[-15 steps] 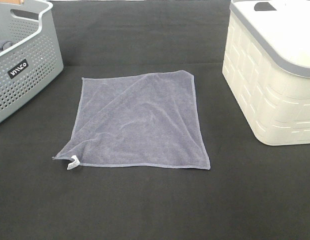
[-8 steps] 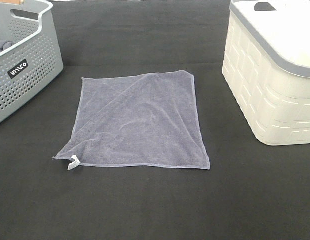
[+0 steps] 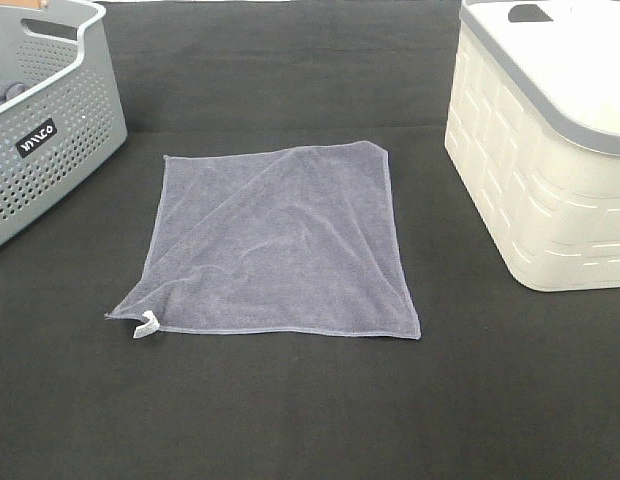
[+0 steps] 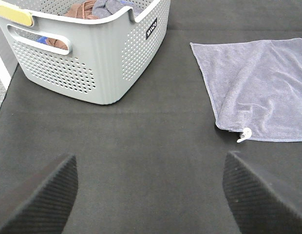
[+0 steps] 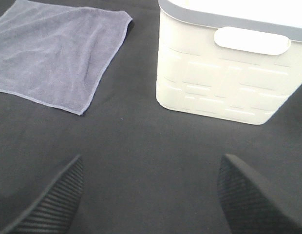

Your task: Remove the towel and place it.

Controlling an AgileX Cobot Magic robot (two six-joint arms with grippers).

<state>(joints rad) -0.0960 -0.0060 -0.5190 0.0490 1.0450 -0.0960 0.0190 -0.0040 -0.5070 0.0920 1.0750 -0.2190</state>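
The greyish-lavender towel lies spread flat on the black table, its small white tag at the near left corner. It also shows in the left wrist view and the right wrist view. Neither arm shows in the exterior high view. My left gripper is open and empty over bare table, short of the towel's tag corner. My right gripper is open and empty over bare table, in front of the white basket.
A grey perforated basket with crumpled cloths inside stands at the back left. A white basket with a grey rim stands at the right, also in the right wrist view. The black table extends in front of the towel.
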